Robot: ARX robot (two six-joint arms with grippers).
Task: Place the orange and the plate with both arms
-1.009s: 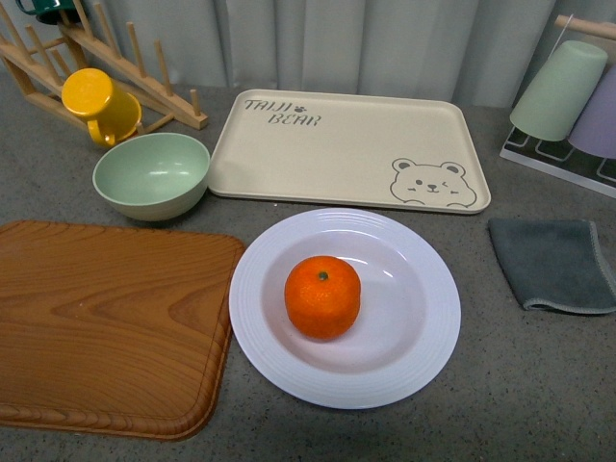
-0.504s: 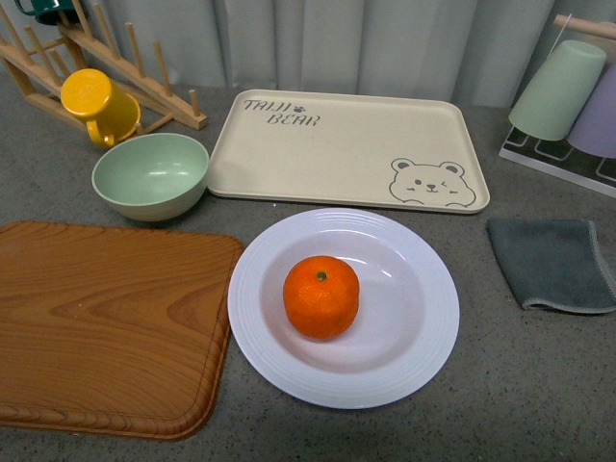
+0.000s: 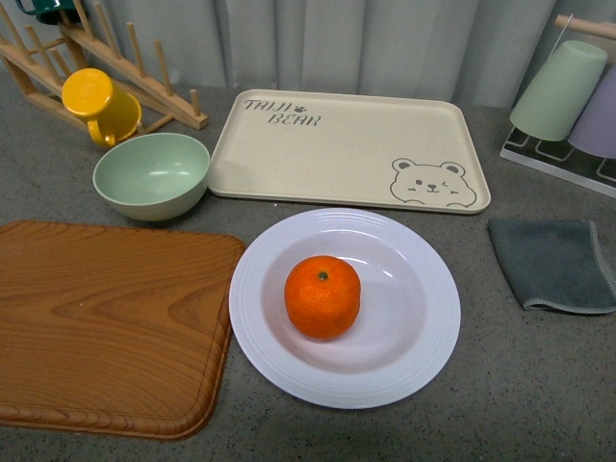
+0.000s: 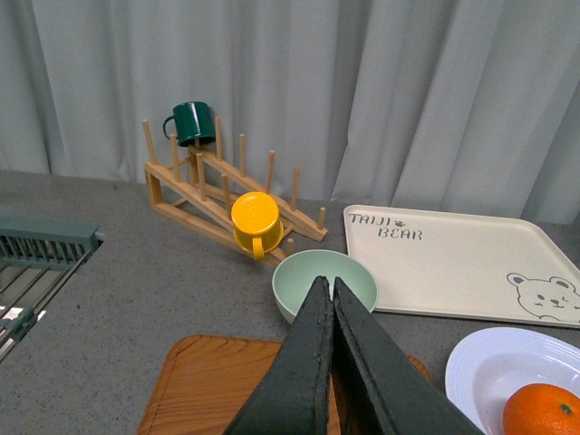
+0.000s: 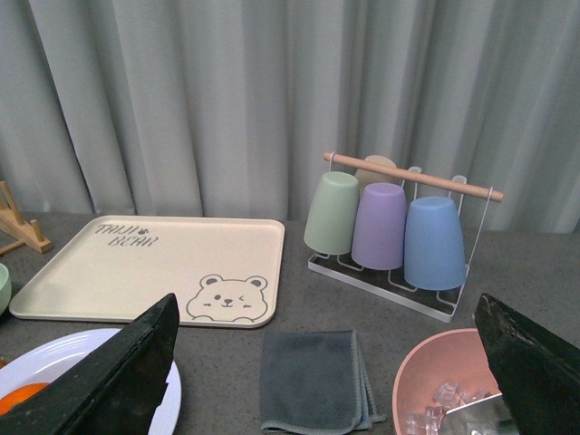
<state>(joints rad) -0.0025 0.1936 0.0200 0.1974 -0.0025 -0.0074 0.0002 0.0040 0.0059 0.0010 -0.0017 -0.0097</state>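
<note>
Left wrist view: the black jaws of the left arm are pressed together into 1 thin line, and nothing is between them. Their tips show in front of the near rim of the pale green round bowl [image 4: 324, 272] and above a corner of the brown wooden cutting board [image 4: 208, 390]. In the right wrist view the black jaws of the right arm stand wide apart and hold nothing. The folded dark grey cloth [image 5: 313, 381] shows in the gap between them, lying on the grey speckled worktop [image 5: 544, 263].

The round bright orange fruit [image 3: 322, 296] sits in the hollow of the large white round plate with fine ridges on its rim [image 3: 252, 322], a little left of the middle, with its small green stem spot turned up. The plate stands on the worktop with its left edge just beside the cutting board; I cannot tell if they touch. Just behind the plate lies the cream rectangular tray with a bear drawing [image 3: 337, 154].

The bowl is left of the tray. Behind it a yellow mug [image 3: 96, 104] hangs on the wooden peg rack [image 3: 178, 106], and a dark green mug [image 4: 192, 122] hangs higher on it. The cloth lies right of the plate, apart from it.

Far right, a wire rack with a wooden bar [image 5: 417, 177] carries 4 cups upside down: green, purple and blue, and a beige one partly hidden behind them. Near the right jaws is a pink bowl [image 5: 435, 381]; clear cubes like ice show inside.
</note>
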